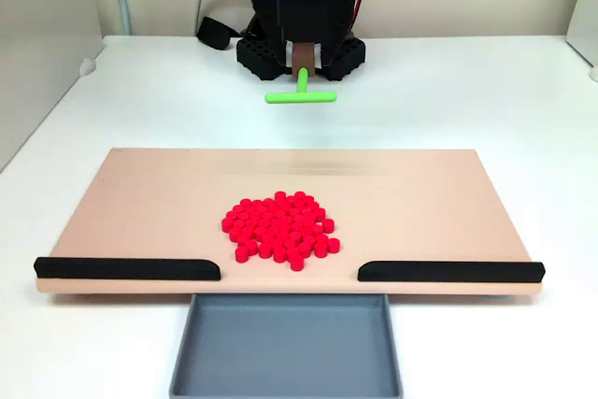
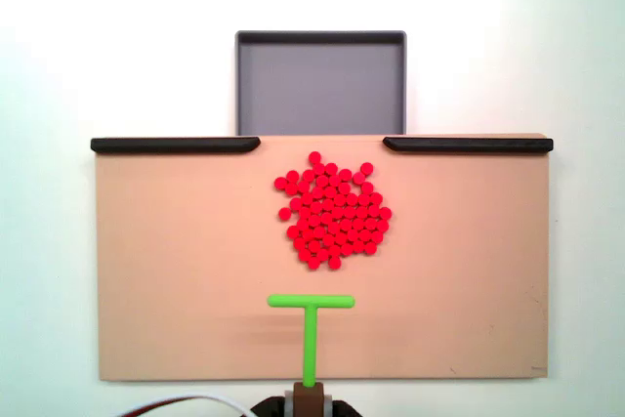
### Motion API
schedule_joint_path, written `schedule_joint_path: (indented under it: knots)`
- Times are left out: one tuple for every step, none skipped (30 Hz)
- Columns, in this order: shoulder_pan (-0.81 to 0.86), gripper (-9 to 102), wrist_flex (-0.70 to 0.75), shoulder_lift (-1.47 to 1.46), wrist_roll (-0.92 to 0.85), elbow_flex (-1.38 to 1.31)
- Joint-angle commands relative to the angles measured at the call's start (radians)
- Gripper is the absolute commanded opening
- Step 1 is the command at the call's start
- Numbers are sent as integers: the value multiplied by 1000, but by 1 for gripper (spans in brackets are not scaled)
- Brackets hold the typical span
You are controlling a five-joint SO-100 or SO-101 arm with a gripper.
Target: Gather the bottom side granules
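Note:
The granules (image 1: 280, 229) (image 2: 332, 212) are a tight cluster of small bright red pellets lying in the middle of a tan board (image 1: 140, 212) (image 2: 176, 261), close to the gap between two black rails. My gripper (image 1: 301, 70) (image 2: 311, 396) is shut on the stem of a green T-shaped pusher (image 1: 301, 95) (image 2: 311, 324). The pusher's crossbar faces the granules and stands clearly apart from them on the arm's side of the cluster. In the fixed view from the front the pusher looks raised above the board.
Two black rails (image 1: 126, 269) (image 1: 450, 272) line the board edge far from the arm, with a gap between them. A grey tray (image 1: 285, 348) (image 2: 320, 80) sits just past that gap. The black arm base (image 1: 299, 49) stands on the white table (image 1: 523, 109).

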Motion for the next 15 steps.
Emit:
schedule_joint_path:
  knots:
    - [8, 0, 0, 25, -18, -35]
    - [8, 0, 0, 25, -18, -35]
    - [8, 0, 0, 25, -17, -35]
    - [8, 0, 0, 25, -15, -35]
    - [6, 0, 0, 25, -14, -35]
    - [6, 0, 0, 25, -14, -35]
    - [6, 0, 0, 25, -12, -35]
    - [6, 0, 0, 25, -12, -35]
    - [6, 0, 0, 25, -12, -35]
    - [6, 0, 0, 25, -12, -35]
    - [6, 0, 0, 25, -12, -35]
    - [6, 0, 0, 25, -12, -35]
    - [6, 0, 0, 25, -12, -35]
    - [6, 0, 0, 25, -12, -35]
    - [6, 0, 0, 25, -12, -35]
